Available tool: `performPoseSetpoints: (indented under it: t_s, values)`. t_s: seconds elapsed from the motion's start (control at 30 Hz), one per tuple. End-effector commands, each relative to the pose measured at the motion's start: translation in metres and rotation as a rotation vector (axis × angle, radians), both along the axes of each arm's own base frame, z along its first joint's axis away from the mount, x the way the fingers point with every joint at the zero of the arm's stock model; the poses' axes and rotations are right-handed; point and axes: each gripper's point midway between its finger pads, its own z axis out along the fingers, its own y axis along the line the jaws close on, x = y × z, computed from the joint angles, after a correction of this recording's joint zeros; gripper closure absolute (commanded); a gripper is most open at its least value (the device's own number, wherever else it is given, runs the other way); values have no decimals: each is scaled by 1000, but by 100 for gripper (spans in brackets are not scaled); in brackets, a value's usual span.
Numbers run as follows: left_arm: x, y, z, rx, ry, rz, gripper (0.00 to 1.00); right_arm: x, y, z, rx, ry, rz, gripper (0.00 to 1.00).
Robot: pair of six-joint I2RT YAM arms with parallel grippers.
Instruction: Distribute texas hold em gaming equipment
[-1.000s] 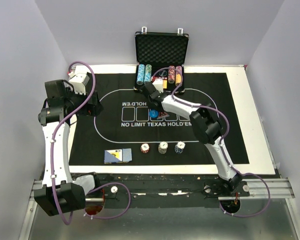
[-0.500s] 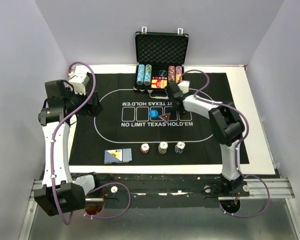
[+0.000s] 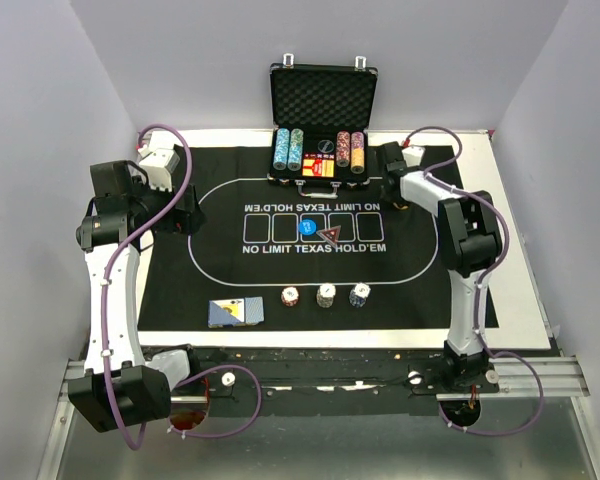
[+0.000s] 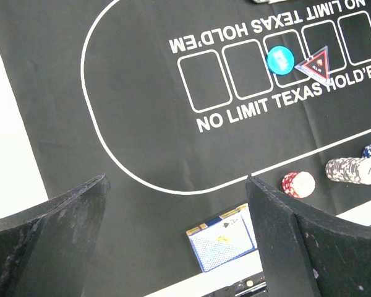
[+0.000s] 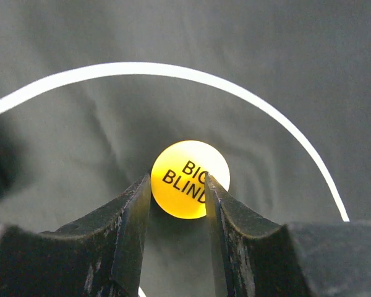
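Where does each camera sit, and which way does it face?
Top external: above and behind, facing down on the mat; left arm and right arm show.
Left wrist: well above the mat, facing down; open left gripper shows.
Right wrist: close above the mat, facing down; right gripper holds yellow button.
Top and left wrist share blue button and cards.

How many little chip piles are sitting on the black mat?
3, in a row near the mat's front edge: red pile left, white pile middle, blue pile right. The case holds more chips.

case (image 3: 323, 97): open, far edge | mat (image 3: 170, 290): flat on table (image 3: 520, 270)
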Motion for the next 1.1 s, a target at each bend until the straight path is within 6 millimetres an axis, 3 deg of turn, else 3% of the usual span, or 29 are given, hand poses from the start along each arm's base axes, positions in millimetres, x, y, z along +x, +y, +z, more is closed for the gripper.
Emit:
performPoseSetpoints:
  t_s: [0.0,0.2,0.3,0.37,0.4,0.43,0.47,0.53,0.67,0.8,0.97,1.07]
  values:
    - [-3,3,5,19,-2,4,1,29,3,-5,35,-13,14,53]
    - [-5,4,7,33,-10,4,1,61,8,16,21,-65,26,52]
    - [-7,4,7,38,-11,4,1,67,8,41,15,-101,22,43]
    - [-8,4,8,39,-16,2,1,64,11,70,40,-153,20,39]
    - [-7,4,9,37,-17,2,1,60,18,74,58,-168,43,38]
    - [-8,4,10,38,-19,3,1,56,28,97,88,-215,74,37]
    - [-8,3,10,38,-17,1,1,48,38,106,96,-237,98,36]
    - [-9,4,12,42,-24,1,1,27,78,125,118,-279,206,34]
    - [-10,4,11,47,-25,-1,1,-27,159,117,132,-260,418,34]
    - [-11,4,9,45,-20,-2,1,-71,231,82,159,-183,628,24]
    - [-10,4,8,44,-15,-1,1,-90,266,44,128,-97,720,17]
    - [-10,5,9,46,-16,2,1,-89,276,36,119,-84,744,15]
